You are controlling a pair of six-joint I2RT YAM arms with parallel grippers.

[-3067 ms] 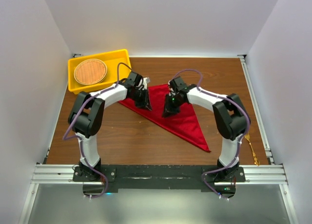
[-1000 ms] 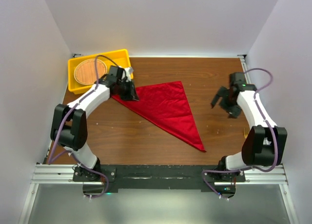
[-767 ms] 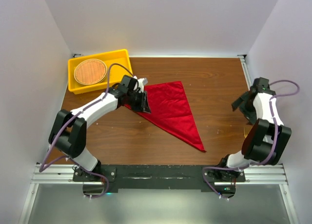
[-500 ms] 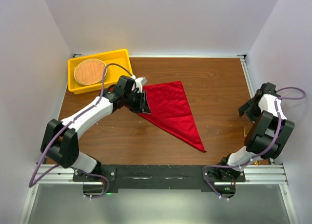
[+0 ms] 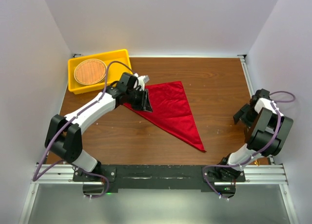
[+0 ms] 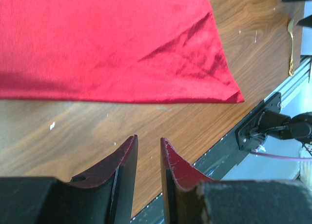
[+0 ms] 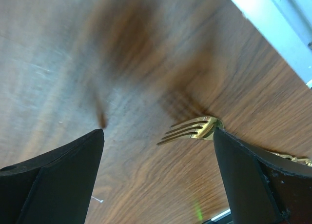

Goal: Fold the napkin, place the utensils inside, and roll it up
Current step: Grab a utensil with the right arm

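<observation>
Near edge: black mounting rail [image 5: 161, 173], both arm bases bolted to it.

Right claw [image 5: 243, 115]: low over the brown wooden table [image 5: 214, 82], close to its right edge. In the wrist view this claw [image 7: 157, 132] is spread as wide as it goes and holds nothing. The gold fork [image 7: 192, 129] lies flat on the wood below the gap. Its tines point toward the left finger and its handle runs off behind the other one. Whether a finger touches the fork, cannot tell.

Mid table: the red napkin [image 5: 168, 109] lies flat as a triangle, with one sharp corner pointing toward the near rail. It is well apart from the fork, which sits over at the table's right side.

Left claw [image 5: 145, 103]: reaches over the napkin's left end. In the wrist view the fingertips [image 6: 148, 141] are parted by a narrow gap with nothing between them. Bare wood shows under them, and the cloth's long edge starts just beyond.

Far left corner: yellow tray [image 5: 97, 55] with a round woven mat [image 5: 90, 71] inside.

Room: plain white walls on three sides.
</observation>
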